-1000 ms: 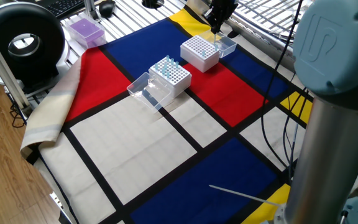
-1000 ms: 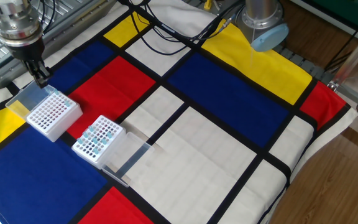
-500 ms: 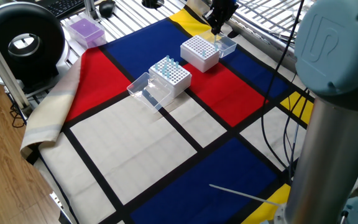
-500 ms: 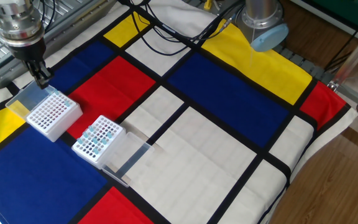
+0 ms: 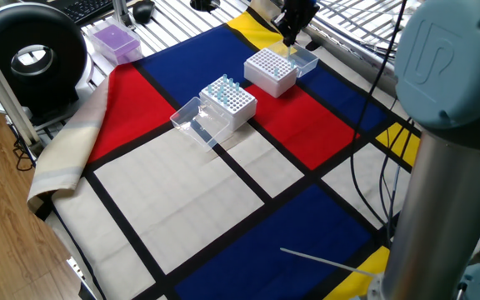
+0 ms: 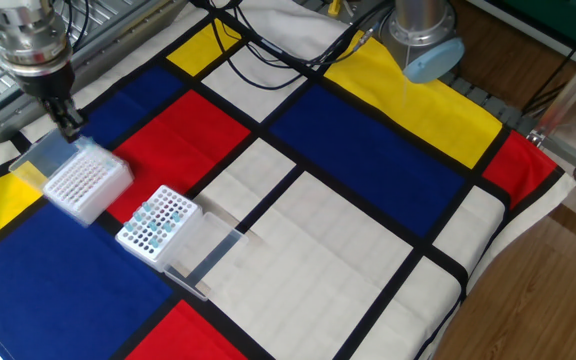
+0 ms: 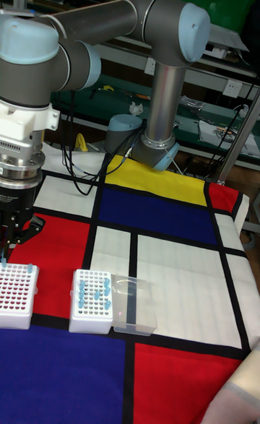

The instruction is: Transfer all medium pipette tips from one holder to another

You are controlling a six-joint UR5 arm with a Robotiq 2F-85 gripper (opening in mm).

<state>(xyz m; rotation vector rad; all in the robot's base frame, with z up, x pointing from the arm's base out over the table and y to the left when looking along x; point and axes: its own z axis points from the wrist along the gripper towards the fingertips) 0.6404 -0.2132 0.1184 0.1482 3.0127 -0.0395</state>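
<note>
The black two-finger gripper (image 6: 69,122), its jaw state hard to tell, hangs over the white perforated rack (image 6: 83,183) near the cloth's edge, beside the white rack holding pale blue translucent pipette tips (image 6: 157,221).

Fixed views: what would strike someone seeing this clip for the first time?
The cloth of bold red, blue, yellow and white blocks covers the table and dominates every view. On it stand two white racks: the one with open clear lid holds pale blue tips, the other rack holds only a couple. The gripper hangs at that second rack's far edge; whether its jaws hold anything cannot be told.
</note>
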